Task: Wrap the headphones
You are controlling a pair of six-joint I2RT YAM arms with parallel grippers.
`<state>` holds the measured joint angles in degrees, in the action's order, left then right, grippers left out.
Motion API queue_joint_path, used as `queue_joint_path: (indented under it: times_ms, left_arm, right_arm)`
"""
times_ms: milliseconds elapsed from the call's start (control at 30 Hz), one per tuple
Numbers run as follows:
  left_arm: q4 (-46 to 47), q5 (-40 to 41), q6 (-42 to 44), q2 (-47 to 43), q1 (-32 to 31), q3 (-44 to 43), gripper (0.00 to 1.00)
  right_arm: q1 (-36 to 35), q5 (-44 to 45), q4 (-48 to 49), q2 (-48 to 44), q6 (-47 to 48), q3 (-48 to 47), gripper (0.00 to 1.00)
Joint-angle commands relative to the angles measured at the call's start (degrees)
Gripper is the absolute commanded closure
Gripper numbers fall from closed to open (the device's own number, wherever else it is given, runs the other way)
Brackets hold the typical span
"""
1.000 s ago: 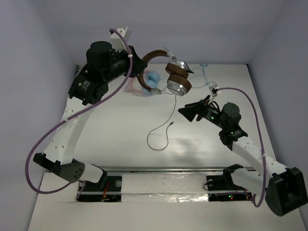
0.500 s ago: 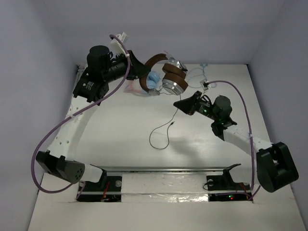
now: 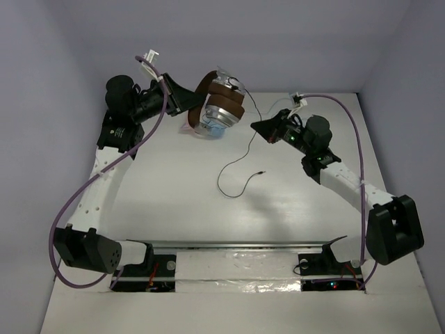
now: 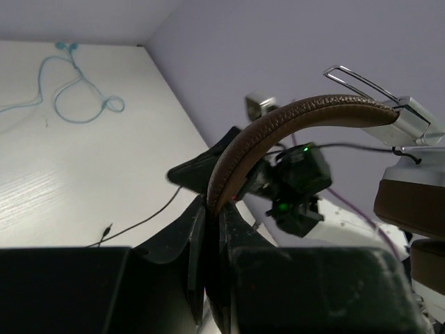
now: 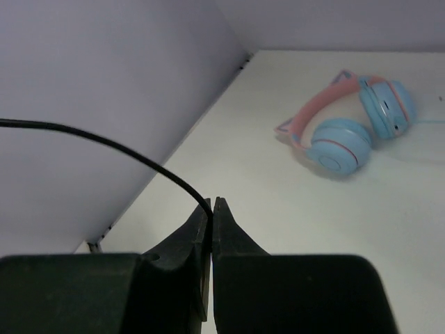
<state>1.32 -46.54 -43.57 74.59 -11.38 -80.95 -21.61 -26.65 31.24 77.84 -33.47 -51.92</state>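
Observation:
The headphones (image 3: 219, 106), with brown headband (image 4: 292, 122) and silver earcups, hang in the air at the back of the table. My left gripper (image 3: 196, 104) is shut on the headband, which runs between its tips (image 4: 214, 209). The thin black cable (image 3: 240, 161) leaves the earcups, passes through my right gripper (image 3: 256, 126), and drops in a loop to the table, its plug (image 3: 260, 173) lying loose. In the right wrist view the cable (image 5: 104, 142) enters the shut tips of the right gripper (image 5: 211, 203) and is pinched there.
Light blue and pink headphones (image 5: 354, 122) lie on the table at the back, under the held pair. Their light blue cable (image 4: 69, 97) curls on the table near the back right wall. Walls enclose the table on three sides.
My right gripper moved toward the back and left and shut on the black cable. The left arm swung the headphones leftward. The cable's loop shifted on the table.

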Motion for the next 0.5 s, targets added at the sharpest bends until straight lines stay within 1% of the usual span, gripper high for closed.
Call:
queue_joint_path:
  times_ms: [0, 33, 67, 133, 167, 233, 300, 433, 467]
  left_arm:
    - [12.19, -2.41, -8.95, -2.52, 0.57, 0.69, 1.00]
    - [14.74, -2.06, -11.25, -2.43, 0.57, 1.92, 1.00]
    - [19.98, -1.97, -13.45, -2.34, 0.57, 3.33, 1.00]
    - [23.97, -1.62, -18.27, -2.17, 0.57, 7.02, 1.00]
    - [27.82, -1.62, -19.70, -1.90, -0.13, 8.34, 1.00]
    - [30.65, -2.76, -22.07, -1.11, -1.10, 10.28, 1.00]
    - [30.59, -2.59, -22.00, -1.20, -1.89, 11.33, 1.00]
    - [21.47, -0.58, -13.76, -2.95, -1.89, 10.64, 1.00]
    - [19.96, -1.17, -12.60, -3.22, -1.89, 10.98, 1.00]
  right_arm:
    - [-1.76, 1.52, -1.89, 1.34, 0.61, 1.03, 1.00]
    - [-2.30, 1.52, -2.06, 1.52, 0.69, 1.21, 1.00]
    - [-2.82, 1.87, -2.41, 2.13, 0.86, 1.21, 1.00]
    - [-4.57, 2.39, -3.99, 2.75, 1.48, 0.25, 1.00]
    - [-5.11, 3.44, -4.52, 3.36, 1.74, -0.28, 1.00]
    - [-5.11, 4.50, -6.80, 3.72, 2.36, -2.48, 1.00]
    - [-5.11, 6.69, -10.13, 3.02, 3.58, -4.41, 1.00]
    - [-5.11, 12.14, -14.80, -2.07, 6.22, -8.45, 1.00]
    - [-5.11, 14.59, -15.94, -2.69, 6.75, -9.50, 1.00]
